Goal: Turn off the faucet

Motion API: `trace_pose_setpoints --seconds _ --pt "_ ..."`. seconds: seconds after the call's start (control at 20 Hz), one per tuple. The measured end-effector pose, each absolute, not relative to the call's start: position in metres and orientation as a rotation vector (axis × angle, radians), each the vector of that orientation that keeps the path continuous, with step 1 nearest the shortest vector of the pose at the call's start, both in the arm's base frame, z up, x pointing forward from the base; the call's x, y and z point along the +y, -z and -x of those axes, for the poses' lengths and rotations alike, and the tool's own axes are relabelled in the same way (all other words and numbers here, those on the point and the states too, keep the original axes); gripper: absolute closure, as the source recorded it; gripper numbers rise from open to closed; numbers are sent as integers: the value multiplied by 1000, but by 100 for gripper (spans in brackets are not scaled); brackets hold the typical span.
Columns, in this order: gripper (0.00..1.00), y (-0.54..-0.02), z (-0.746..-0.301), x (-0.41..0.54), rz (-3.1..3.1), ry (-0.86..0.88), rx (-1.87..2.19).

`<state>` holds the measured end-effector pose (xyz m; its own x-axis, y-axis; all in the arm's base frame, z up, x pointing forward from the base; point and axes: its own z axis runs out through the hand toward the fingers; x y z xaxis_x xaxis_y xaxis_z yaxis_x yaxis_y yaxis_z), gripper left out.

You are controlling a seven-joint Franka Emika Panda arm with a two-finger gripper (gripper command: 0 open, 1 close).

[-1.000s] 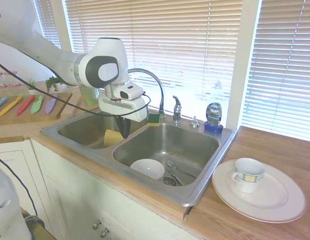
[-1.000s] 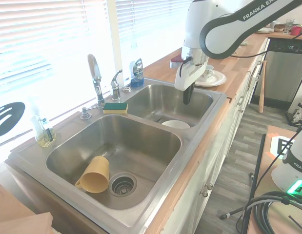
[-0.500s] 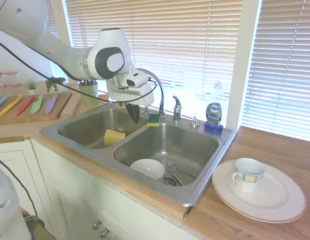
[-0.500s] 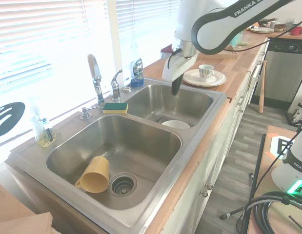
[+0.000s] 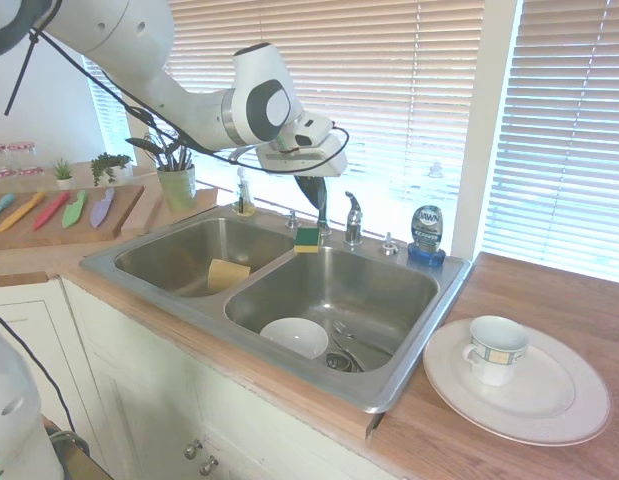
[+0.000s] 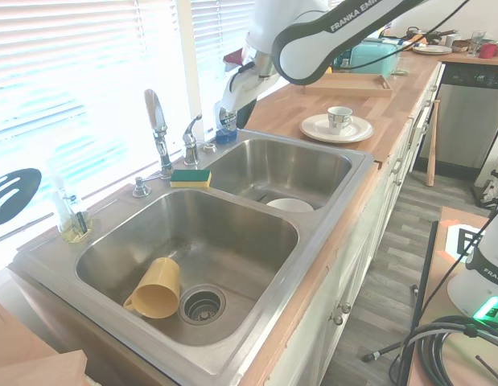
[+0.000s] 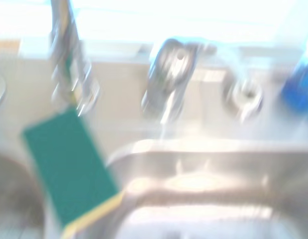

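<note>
- I see the gripper (image 5: pixel 313 192) in the upper middle of the first exterior frame, hanging in the air above the back rim of the sink (image 5: pixel 409 355), just left of the lever handle and apart from it.
- Its dark fingers point down and look pressed together into one narrow tip, so I read the gripper as closed on nothing; in the second exterior view the gripper (image 6: pixel 225 119) sits in front of the dish soap bottle (image 5: pixel 426 230).
- The faucet (image 6: pixel 156 129) stands at the back rim, centre-left of the second exterior frame. Its short lever handle (image 5: pixel 353 217) is upright just beside the spout base, in the middle of the first exterior frame.
- I cannot tell from these views whether water is running.
- A green and yellow sponge (image 5: pixel 307 238) lies on the divider rim at the foot of the spout; the wrist view shows the sponge (image 7: pixel 69 169) at lower left and the lever handle (image 7: pixel 168 79) near top centre, all blurred.
- A small chrome cap (image 5: pixel 388 245) sits between the handle and the soap bottle.
- A white bowl (image 5: pixel 295 337) rests in the basin at lower centre of the first exterior frame; a yellow cup (image 6: pixel 154 289) lies on its side in the other basin, by the drain.
- On the counter (image 5: pixel 549 300) at lower right, a mug (image 5: pixel 496 349) stands on a white plate (image 5: pixel 569 400).
</note>
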<state>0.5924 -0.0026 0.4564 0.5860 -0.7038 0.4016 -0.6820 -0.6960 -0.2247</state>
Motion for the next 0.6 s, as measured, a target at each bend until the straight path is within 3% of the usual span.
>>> trace_pose_setpoints --seconds 0.6 --pt "100 -469 -698 3 2699 876 1156"
